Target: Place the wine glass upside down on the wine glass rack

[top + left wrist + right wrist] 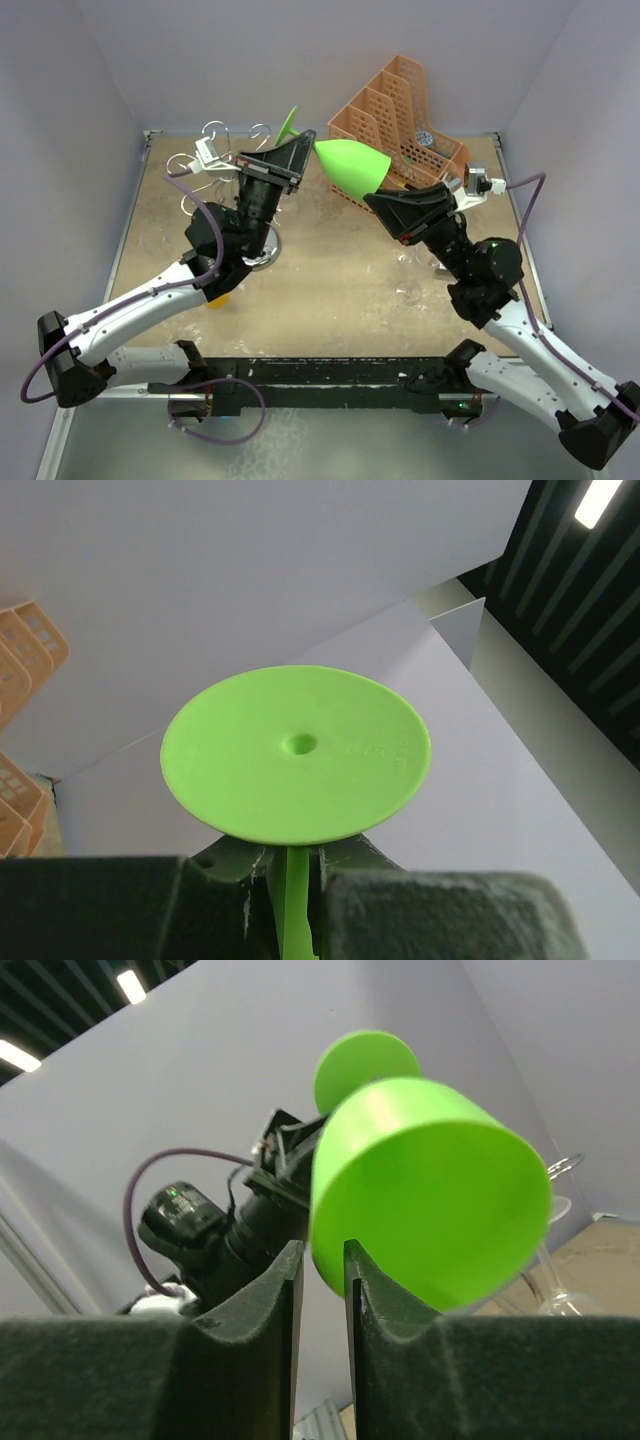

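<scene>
Left gripper (pixel 292 910): jaws pinching the stem of the wine glass (pixel 350 165), just under its foot.
Right gripper (pixel 320 1260): jaws almost together on the bowl wall at the rim; the bite is loosening as they open.
Glass position: in mid-air between both grippers, lying roughly level above the desk (pixel 330 290), right of the wine glass rack (pixel 212 132) and in front of the orange organiser (pixel 400 110).
Step in hand: judged a handover before inversion.
Method: free the bowl only once the stem grip is secure. Turn the bowl down and slide the stem into a hook arm, so the foot rests on top.
Arm pose: left wrist raised beside the rack. Right forearm angled inward, elbow bent.
</scene>
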You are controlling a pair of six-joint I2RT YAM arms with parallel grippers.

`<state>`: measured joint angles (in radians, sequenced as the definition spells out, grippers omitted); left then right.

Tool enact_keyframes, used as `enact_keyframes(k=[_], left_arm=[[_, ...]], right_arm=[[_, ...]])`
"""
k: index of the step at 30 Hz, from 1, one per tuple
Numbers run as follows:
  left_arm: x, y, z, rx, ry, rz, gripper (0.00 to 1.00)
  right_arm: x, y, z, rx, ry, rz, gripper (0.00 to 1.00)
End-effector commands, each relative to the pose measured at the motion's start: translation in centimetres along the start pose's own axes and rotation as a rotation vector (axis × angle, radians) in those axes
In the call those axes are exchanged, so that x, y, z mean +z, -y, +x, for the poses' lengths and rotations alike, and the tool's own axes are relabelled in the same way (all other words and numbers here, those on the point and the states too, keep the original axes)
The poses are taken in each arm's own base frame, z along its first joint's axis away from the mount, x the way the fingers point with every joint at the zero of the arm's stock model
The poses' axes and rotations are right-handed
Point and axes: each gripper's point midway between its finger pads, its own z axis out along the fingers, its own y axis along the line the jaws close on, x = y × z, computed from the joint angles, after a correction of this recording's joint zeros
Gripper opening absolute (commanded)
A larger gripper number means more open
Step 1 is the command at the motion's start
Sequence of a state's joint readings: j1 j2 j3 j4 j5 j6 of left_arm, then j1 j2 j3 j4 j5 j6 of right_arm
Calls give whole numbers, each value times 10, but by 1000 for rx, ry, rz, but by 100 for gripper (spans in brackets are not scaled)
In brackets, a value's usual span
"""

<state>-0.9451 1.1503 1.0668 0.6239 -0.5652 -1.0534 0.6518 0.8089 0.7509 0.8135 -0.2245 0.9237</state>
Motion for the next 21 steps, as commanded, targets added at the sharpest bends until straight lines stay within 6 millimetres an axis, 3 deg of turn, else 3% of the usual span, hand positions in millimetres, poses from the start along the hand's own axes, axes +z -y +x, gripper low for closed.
enact_keyframes(k=[1, 3, 8, 12, 16, 21], left_arm=[[6, 48, -20, 112, 16, 97, 0], [6, 49, -19, 173, -2, 95, 0], [-2, 42, -26, 330, -33, 48, 0], [-12, 37, -26, 471, -101, 28, 0], [-26, 32, -18, 629, -207, 70, 0], [-43, 27, 1, 822, -375, 158, 0]], right_arm=[[-5, -1, -13, -92, 31, 39, 34], [-7, 8, -17, -117, 45, 95, 46], [-35, 41, -30, -225, 120, 280, 59], [-46, 40, -41, -264, 132, 338, 64], [-36, 24, -55, -252, 98, 351, 65], [-5, 20, -46, -156, -51, 398, 65]])
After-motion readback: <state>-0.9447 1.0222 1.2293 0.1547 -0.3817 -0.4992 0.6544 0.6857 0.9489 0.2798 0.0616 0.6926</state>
